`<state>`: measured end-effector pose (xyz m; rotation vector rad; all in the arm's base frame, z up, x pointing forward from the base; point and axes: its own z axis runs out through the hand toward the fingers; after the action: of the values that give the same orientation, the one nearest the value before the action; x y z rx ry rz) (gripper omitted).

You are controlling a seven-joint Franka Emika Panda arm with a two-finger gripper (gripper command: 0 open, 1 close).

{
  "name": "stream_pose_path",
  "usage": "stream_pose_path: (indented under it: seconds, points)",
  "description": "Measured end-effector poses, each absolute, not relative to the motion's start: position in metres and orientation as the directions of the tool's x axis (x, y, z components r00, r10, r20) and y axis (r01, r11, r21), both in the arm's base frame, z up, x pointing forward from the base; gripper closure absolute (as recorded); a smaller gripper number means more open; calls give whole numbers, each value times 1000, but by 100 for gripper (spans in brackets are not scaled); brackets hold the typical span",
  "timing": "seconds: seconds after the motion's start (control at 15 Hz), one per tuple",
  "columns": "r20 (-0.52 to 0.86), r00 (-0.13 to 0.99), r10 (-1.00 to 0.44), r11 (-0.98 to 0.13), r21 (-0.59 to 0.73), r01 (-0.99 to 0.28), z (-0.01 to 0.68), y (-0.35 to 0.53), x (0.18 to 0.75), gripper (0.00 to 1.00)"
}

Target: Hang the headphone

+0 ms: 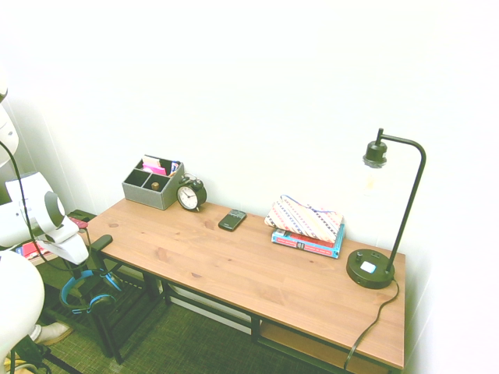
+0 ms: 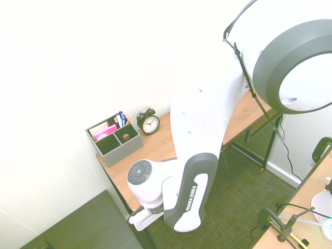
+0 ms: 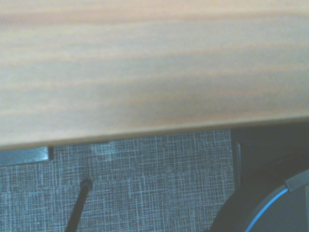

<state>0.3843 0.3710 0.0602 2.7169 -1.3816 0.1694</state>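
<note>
Blue-and-black headphone (image 1: 87, 290) hangs off worktop (image 1: 257, 269) left end, below hand (image 1: 76, 253). Finger state: shut. Likely light, stiff springy band, cups swinging; best held at headband top.

The arm (image 2: 199, 119) is glossy white, built of fat rounded segments. In the second exterior view a dark grey panel runs down one link, with "FRANKA EMIKA" (image 2: 190, 197) printed in white along the white part beside it (letters running lengthwise). At 9 o'clock of that print, a round grey joint cap (image 2: 139, 172) carries a small blue dot. A grey ring (image 2: 293, 67) rims another joint. A thin black cable (image 1: 19, 195) trails alongside the white links.
</note>
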Motion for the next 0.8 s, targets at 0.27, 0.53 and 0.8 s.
stream_pose_path:
  seconds: [0.27, 0.53, 0.8]
  points:
    - [139, 566, -813, -565, 48, -824, 58, 367, 386, 0]
    - [118, 549, -827, -547, 54, -836, 58, 361, 392, 0]
    - [54, 545, -836, -544, 45, -838, 76, 350, 405, 0]
